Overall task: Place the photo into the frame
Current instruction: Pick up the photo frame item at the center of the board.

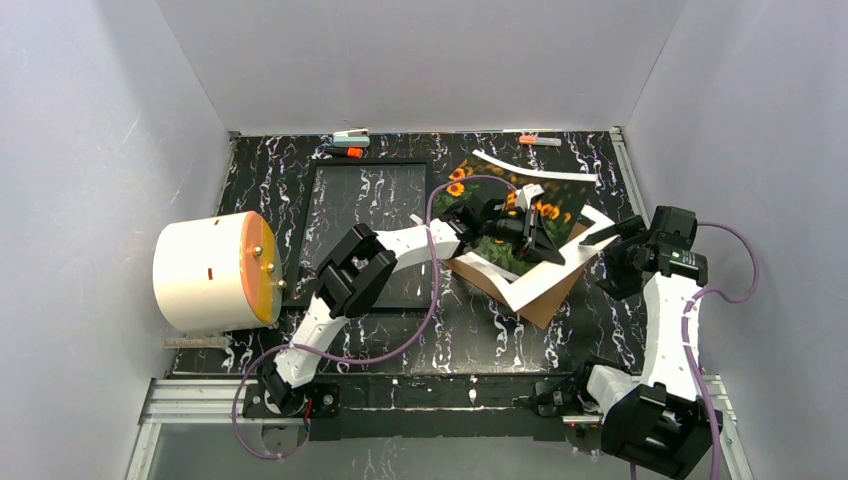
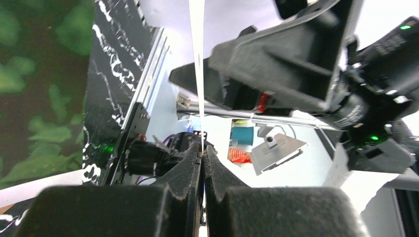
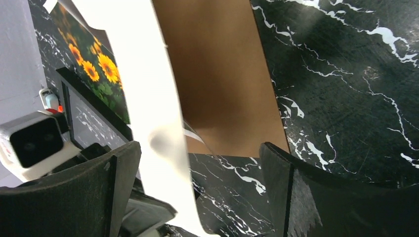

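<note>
The left arm reaches diagonally right across the black white-veined table (image 1: pixel 480 340), its elbow over the thin black rectangular picture frame (image 1: pixel 368 163) lying flat there. The left gripper (image 2: pixel 202 153) has its jaws pressed together on the thin edge of the separate white mat over the sunflower paper photo (image 1: pixel 470 185). The photo is curled and partly lifted above the plain brown backing board (image 1: pixel 545 300), just right of the frame. The right arm stands folded at the right, with the right gripper (image 3: pixel 197 153) pointing left and its jaws wide apart astride the white mat's curled strip; contact cannot be determined.
</note>
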Available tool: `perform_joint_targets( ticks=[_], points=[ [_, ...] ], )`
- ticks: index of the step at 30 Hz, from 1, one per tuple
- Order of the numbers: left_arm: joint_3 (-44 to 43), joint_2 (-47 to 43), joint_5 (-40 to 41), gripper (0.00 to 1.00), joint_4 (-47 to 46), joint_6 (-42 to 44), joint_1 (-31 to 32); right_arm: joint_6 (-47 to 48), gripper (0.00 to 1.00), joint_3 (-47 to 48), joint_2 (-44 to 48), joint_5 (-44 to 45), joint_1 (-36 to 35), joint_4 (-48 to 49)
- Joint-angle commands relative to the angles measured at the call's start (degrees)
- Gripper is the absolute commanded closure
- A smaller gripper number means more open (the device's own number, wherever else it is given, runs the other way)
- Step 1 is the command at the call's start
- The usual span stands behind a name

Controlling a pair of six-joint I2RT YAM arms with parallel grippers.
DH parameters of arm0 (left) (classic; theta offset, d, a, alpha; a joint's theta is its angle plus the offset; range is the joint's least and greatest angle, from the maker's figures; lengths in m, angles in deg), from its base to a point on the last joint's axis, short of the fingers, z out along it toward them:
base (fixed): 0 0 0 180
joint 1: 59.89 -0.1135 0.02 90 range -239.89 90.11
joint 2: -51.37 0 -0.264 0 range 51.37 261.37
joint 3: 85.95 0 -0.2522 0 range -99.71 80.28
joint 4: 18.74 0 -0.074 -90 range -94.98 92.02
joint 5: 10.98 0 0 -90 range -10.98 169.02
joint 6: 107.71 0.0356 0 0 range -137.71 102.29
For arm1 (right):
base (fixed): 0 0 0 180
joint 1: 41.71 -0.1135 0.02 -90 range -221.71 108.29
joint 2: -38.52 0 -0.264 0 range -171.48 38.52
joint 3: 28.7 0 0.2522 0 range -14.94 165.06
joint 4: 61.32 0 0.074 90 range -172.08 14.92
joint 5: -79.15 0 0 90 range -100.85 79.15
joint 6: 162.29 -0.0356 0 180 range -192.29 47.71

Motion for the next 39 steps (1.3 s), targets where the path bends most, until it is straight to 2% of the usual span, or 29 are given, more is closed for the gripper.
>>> perform_joint_targets(
  ticks=[1,6,10,13,24,28,31,35,39],
  points=[
    [-2.88,-3.27,-0.03,1.00,-9.87,-8.63,-0.45,1.07,0.01,0.38,1.99,-5.37,0.11,2.23],
    [-3.25,-3.68,-0.01,1.00,-12.63,-11.68,-0.99,-2.95,0.03,-4.34,4.99,-15.87,0.11,18.72],
    [-2.09,-3.84,-0.19,1.00,-15.14,-13.95,-1.26,-4.26,0.12,-5.84,4.60,-20.06,0.11,28.51],
    [-1.28,-3.90,-0.03,1.00,-16.75,-15.48,-1.54,-4.66,0.21,-6.00,3.95,-19.55,0.11,30.83],
    [-0.54,-4.17,-0.97,1.00,-18.03,-16.43,-2.22,-4.39,0.66,-6.78,-0.31,-17.33,0.11,39.17],
    [-0.08,-4.47,-0.94,0.89,-18.11,-16.30,-2.98,-3.26,0.84,-4.07,-2.82,-17.06,0.11,38.60],
    [1.13,-5.19,-0.43,0.77,-18.07,-15.77,-4.31,-1.29,0.90,-0.37,-3.99,-16.19,0.11,37.06],
    [2.96,-7.45,-0.18,0.63,-16.59,-13.15,-7.14,3.51,0.94,8.68,-6.96,-16.47,0.11,33.02],
    [3.87,-9.81,0.39,0.51,-10.24,-7.79,-10.06,8.50,0.95,17.17,-11.03,-16.72,0.11,29.34]
  ],
)
